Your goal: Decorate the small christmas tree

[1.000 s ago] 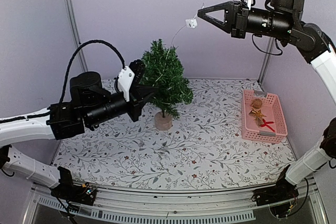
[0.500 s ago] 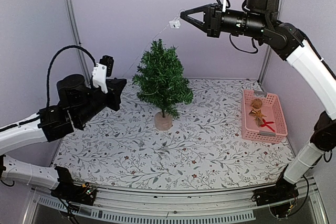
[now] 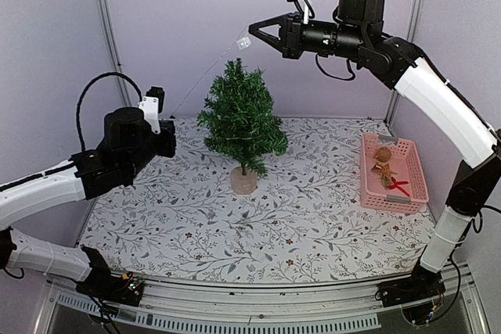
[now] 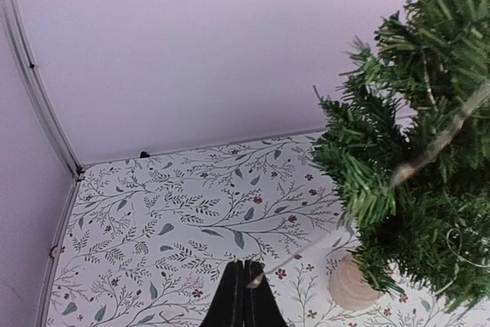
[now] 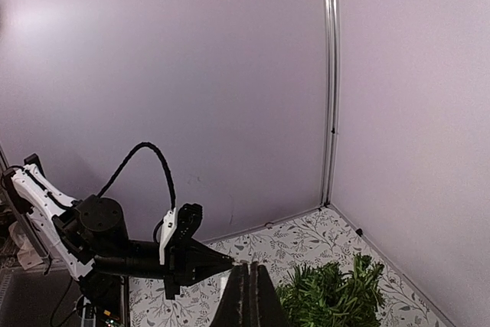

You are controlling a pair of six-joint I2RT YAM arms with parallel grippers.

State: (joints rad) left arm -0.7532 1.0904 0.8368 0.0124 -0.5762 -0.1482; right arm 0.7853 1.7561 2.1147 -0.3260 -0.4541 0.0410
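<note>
The small christmas tree stands on its wood disc base at the back middle of the table. A thin light string runs taut from my left gripper up to a small white box at my right gripper, passing left of the treetop. My left gripper is shut on the string, left of the tree. My right gripper is shut on the string's box end, high above the tree.
A pink basket at the right holds a few ornaments, one of them red. The floral table cover spreads in front of the tree. Metal frame posts and purple walls close the back.
My right gripper has carried the white box end left, toward the treetop. My left gripper has drawn back left, away from the tree, and the string now stretches taut between them.
</note>
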